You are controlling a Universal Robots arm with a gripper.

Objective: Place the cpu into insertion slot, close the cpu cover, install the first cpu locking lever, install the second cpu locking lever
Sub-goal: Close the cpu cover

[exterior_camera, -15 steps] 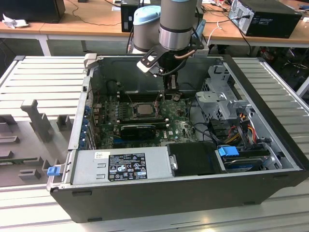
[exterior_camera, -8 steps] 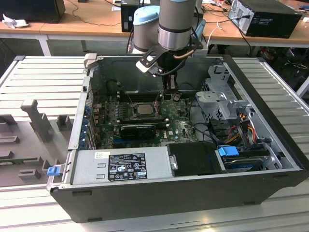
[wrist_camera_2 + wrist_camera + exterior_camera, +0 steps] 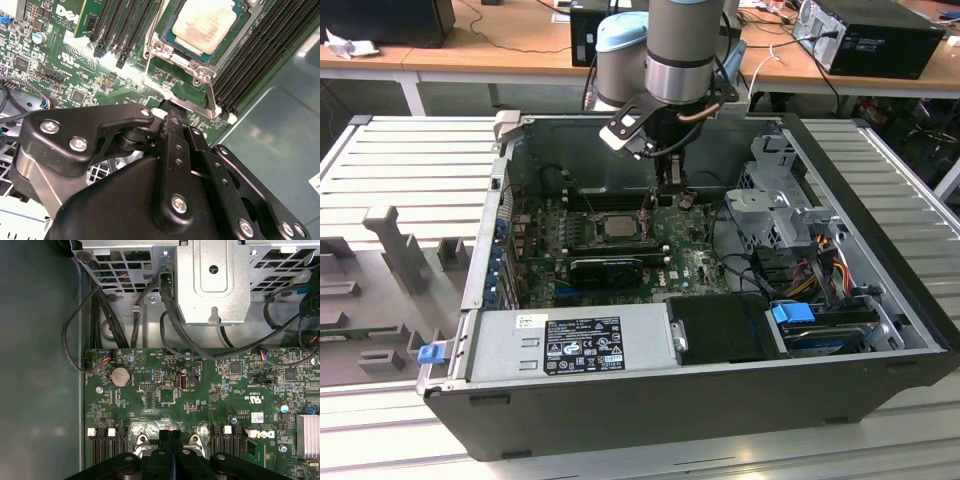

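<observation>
Inside the open black computer case (image 3: 720, 405), the black gripper (image 3: 170, 104), jaws pressed together, sits at a thin steel locking lever (image 3: 146, 65), likely stiff and springy, best pushed near its free end.

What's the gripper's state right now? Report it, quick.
Gripper: shut, fingers pressed together, tips at the locking lever beside the cpu; whether they pinch the lever cannot be told.

The arm (image 3: 678, 50) points straight down, wrist vertical, the hand (image 3: 670, 192) with fingers (image 3: 164, 442) pressed together.
</observation>
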